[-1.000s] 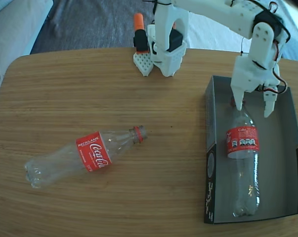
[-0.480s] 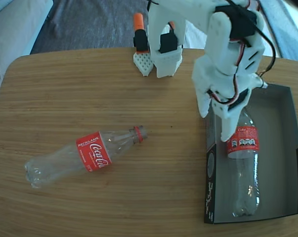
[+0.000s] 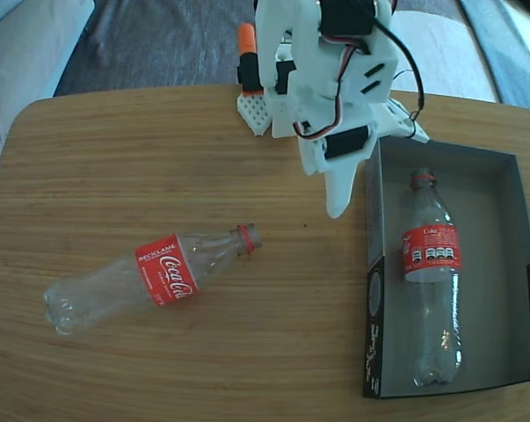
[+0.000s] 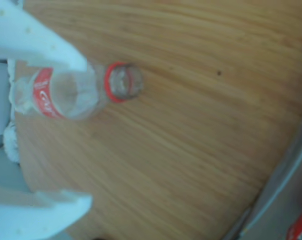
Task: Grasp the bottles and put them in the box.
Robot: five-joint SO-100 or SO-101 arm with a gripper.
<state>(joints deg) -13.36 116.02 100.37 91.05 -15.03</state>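
Above the wooden table (image 3: 115, 149) our gripper (image 4: 83, 132) hangs with jaws spread wide and empty; its body hides part of the box's (image 3: 502, 272) far wall. One Coca-Cola bottle (image 3: 150, 277) lies on the table, its base visible in the wrist view; the other bottle (image 3: 431, 281) lies inside the box.

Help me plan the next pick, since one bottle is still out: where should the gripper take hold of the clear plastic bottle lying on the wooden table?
Probably from above, jaws straddling the clear plastic bottle across its red label, where the body looks straight and evenly round. It lies on its side, open neck pointing toward the cardboard box; the open gripper already faces it.
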